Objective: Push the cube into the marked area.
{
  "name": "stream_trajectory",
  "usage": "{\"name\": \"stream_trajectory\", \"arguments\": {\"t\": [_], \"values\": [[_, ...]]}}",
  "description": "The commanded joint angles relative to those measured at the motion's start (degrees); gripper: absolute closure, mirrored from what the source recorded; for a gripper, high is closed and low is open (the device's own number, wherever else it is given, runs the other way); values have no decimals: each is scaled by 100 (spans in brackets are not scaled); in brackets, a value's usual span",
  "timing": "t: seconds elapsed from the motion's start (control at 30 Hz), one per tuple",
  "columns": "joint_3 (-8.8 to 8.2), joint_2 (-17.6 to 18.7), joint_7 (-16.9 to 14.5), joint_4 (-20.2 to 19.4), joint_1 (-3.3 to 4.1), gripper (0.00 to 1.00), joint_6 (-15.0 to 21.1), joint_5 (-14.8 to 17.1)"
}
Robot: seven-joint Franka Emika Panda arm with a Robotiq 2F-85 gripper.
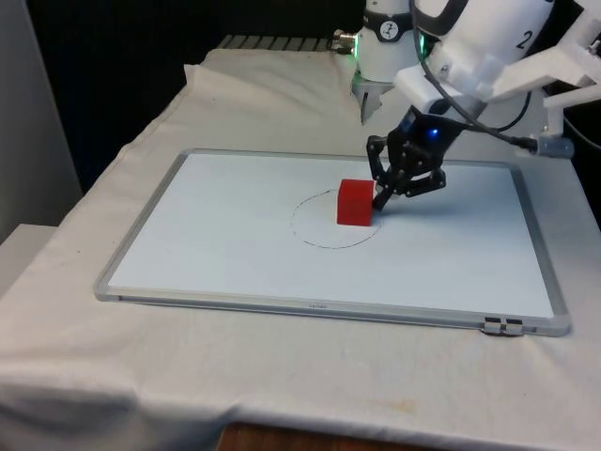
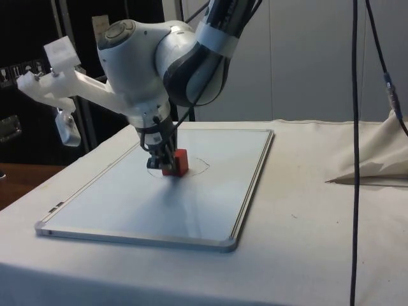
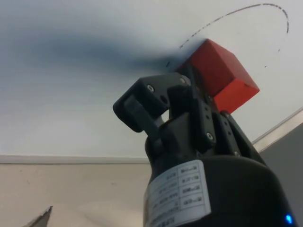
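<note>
Pushing step: the gripper [image 1: 385, 199], fingers pressed together, touches the red cube [image 1: 356, 202] just inside the drawn circle [image 1: 310, 235]. Next, a short push should centre it.

Claw [image 2: 161, 160] touches the red cube [image 2: 176, 163] on the whiteboard [image 2: 210, 191].

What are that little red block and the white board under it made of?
The red cube looks like matte plastic or painted wood: flat even colour, crisp edges, no shine. The white board looks like a smooth, slightly glossy whiteboard with a silvery metal-looking frame; it faintly mirrors the arm.
</note>
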Motion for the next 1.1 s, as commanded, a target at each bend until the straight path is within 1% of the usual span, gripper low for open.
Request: {"name": "stream_trajectory", "arguments": {"t": [0.0, 0.03, 0.1, 0.23, 0.3, 0.33, 0.37, 0.6, 0.63, 0.67, 0.7, 0.93, 0.97, 1.0, 1.07], "values": [[-52, 29, 63, 11, 23, 100, 17, -80], [-69, 29, 120, 23, 46, 100, -17, -120], [-74, 29, 189, 29, 57, 100, -40, -178], [-52, 52, 258, 86, 23, 100, -86, -223], [-52, 23, 304, 86, 29, 100, -103, -223], [-34, 29, 269, 80, 11, 100, -97, -206], [-52, 11, 327, 86, 29, 100, -103, -223], [6, -103, 584, 57, -6, 100, -63, -149], [6, -103, 584, 57, -6, 100, -63, -149], [-11, -57, 561, 92, 11, 100, -103, -195], [6, -115, 613, 52, -6, 100, -57, -138], [40, -206, 882, 46, -6, 100, -46, -86], [17, -166, 877, 86, 11, 100, -97, -138], [46, -218, 911, 46, -11, 100, -40, -74], [57, -235, 974, 46, -11, 100, -40, -63]]}}
